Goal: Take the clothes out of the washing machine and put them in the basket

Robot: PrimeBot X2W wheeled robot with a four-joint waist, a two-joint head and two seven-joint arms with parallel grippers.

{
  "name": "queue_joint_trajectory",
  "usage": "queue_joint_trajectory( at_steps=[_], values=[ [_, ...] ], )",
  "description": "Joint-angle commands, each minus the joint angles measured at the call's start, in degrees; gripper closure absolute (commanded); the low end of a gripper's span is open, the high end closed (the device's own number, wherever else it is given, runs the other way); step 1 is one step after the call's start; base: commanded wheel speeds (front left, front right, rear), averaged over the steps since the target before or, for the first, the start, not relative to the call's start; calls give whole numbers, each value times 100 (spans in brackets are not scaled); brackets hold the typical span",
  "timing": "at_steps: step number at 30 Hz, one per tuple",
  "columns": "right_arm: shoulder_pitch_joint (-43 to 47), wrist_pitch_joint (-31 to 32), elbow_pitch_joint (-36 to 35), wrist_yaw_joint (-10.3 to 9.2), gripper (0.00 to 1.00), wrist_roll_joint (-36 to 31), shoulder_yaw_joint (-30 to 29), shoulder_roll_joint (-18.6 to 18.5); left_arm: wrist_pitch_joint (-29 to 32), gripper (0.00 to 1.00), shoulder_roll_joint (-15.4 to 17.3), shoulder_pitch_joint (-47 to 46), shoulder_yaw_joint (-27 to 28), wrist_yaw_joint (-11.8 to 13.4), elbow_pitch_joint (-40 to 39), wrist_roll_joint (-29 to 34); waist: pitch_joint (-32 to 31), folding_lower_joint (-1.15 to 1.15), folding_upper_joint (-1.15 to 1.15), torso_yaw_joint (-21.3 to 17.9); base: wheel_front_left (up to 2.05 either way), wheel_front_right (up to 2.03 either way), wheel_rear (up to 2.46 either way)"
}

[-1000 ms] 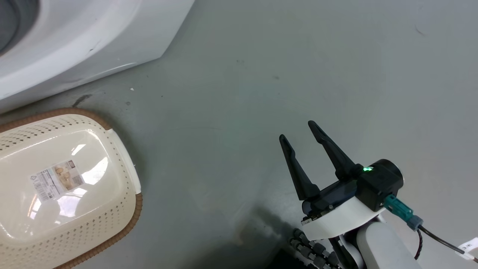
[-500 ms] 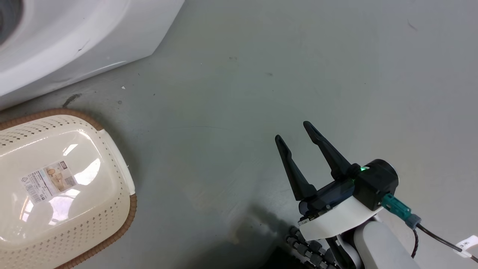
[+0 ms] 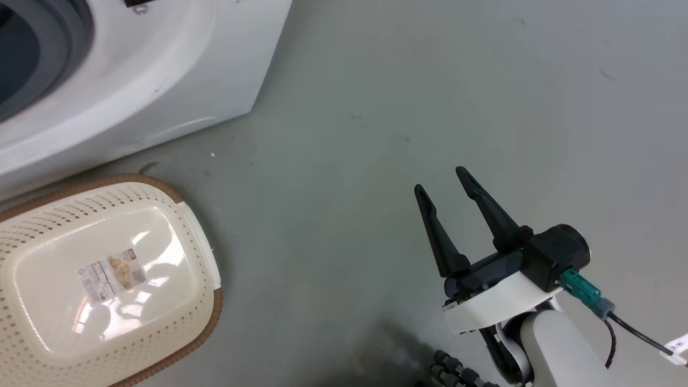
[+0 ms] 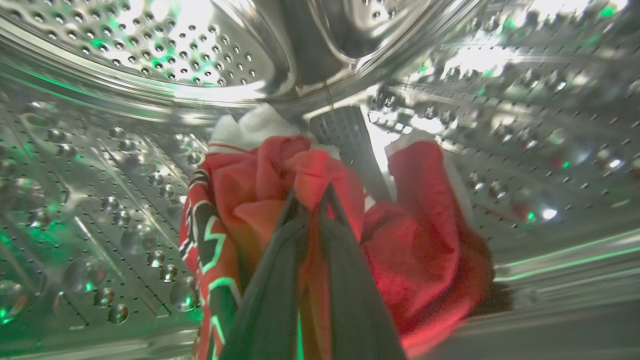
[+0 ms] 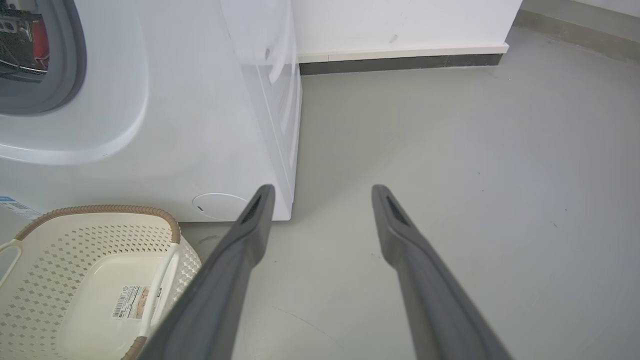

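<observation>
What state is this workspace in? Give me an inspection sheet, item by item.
Surface: grey floor, a few faint scuffs.
Job's things: red clothes lie in the drum of the washing machine; basket stands empty on the floor in front of it.
Clutter: nothing seen.
Grippers: left gripper is inside the drum, shut on the clothes; right gripper is open above the floor, holding nothing.
Cables: black cable with a teal plug at the right wrist and a white tag.
Surroundings: white wall with dark skirting.
</observation>
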Motion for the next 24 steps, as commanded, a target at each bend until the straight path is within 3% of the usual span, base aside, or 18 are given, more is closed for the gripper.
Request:
queue_joint_trajectory(
  at_steps=[1, 12, 20, 24],
  values=[
    [-26, 2, 40, -4, 0, -42, -51, 12, -336, 100, -96, 230, 28, 41, 63, -41, -268, 0, 0, 95, 0, 0, 0],
    [292, 269, 175, -4, 0, -244, -283, 10, -2563, 100, -826, 1129, 289, -87, 973, -457, -1290, 0, 0, 347, 0, 0, 0],
    [531, 479, 130, -4, 0, -405, -459, 10, -3005, 100, -1281, 1685, 451, -163, 1223, -649, -1920, 0, 0, 573, 0, 0, 0],
    [681, 591, 97, -4, 0, -466, -533, 10, -3033, 100, -1418, 2006, 644, -190, 963, -625, -2249, 0, 0, 694, 0, 0, 0]
  ],
)
